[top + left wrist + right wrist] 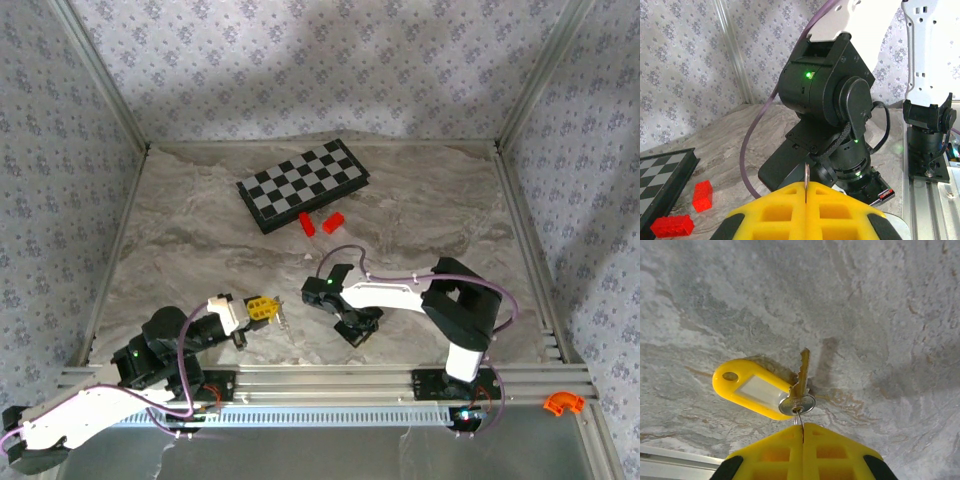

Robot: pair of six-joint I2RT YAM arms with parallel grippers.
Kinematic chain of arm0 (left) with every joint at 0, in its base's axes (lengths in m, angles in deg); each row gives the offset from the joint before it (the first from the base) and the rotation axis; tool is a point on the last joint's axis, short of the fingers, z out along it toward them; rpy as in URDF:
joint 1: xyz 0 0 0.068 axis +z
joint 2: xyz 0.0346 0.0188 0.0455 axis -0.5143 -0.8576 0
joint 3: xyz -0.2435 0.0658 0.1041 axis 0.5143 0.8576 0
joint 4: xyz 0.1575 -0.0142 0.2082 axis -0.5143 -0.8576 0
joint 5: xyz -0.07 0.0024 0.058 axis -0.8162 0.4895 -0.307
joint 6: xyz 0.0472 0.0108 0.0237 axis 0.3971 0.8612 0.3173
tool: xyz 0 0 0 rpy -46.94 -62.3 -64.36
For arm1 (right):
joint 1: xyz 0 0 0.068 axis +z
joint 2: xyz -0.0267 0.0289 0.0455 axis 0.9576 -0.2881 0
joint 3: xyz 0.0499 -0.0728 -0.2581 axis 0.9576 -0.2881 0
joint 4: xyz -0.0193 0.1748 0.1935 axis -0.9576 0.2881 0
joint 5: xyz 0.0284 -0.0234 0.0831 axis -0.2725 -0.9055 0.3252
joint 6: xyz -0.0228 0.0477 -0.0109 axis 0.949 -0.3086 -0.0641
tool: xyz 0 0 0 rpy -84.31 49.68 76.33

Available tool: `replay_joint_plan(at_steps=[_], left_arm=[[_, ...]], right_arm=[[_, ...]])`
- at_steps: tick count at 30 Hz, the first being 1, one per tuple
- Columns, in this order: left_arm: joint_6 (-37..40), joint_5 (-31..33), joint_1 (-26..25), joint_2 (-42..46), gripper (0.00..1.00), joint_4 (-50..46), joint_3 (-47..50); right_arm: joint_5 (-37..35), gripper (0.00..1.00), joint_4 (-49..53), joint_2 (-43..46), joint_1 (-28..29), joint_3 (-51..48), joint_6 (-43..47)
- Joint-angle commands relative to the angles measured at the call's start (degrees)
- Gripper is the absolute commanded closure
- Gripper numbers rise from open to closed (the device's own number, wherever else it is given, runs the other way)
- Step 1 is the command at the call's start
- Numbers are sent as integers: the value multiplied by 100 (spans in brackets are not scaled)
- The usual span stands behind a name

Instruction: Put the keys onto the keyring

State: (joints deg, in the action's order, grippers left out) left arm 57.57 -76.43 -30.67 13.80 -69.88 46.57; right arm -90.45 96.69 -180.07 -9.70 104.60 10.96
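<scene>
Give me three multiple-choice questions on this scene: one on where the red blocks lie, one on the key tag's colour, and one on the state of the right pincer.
1. Where do the two red blocks lie? A: on the table by the near edge of the chessboard. B: on top of the board. C: at the left arm's base.
2. The key tag is: A: blue. B: green. C: yellow.
3. The right pincer is: A: wide open. B: shut on the thin ring through the key. C: shut on a red block.
Answers: A, both blocks rest on bare tabletop off the board; C, a yellow shell with a white label; B, its fingers meet on the ring.
</scene>
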Motion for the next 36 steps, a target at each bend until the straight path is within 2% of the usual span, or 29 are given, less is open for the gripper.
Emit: replay_joint_plan(at_steps=[1, 14, 22, 25, 31, 36], left_arm=[[-1, 46, -43, 79, 100, 150, -41], [-8, 71, -42, 76, 100, 157, -28], [-6, 55, -43, 71, 100, 158, -37], [-8, 55, -43, 71, 100, 159, -29], [-10, 55, -42, 70, 100, 176, -22], [-15, 41, -41, 66, 100, 195, -15]], right_arm=[[2, 100, 107, -175, 56, 117, 149], [204, 100, 86, -374, 87, 201, 429], [255, 96, 84, -323, 87, 188, 387], [212, 93, 93, -239, 85, 197, 338], [226, 79, -10, 148, 87, 59, 65], [304, 75, -106, 565, 85, -94, -260]])
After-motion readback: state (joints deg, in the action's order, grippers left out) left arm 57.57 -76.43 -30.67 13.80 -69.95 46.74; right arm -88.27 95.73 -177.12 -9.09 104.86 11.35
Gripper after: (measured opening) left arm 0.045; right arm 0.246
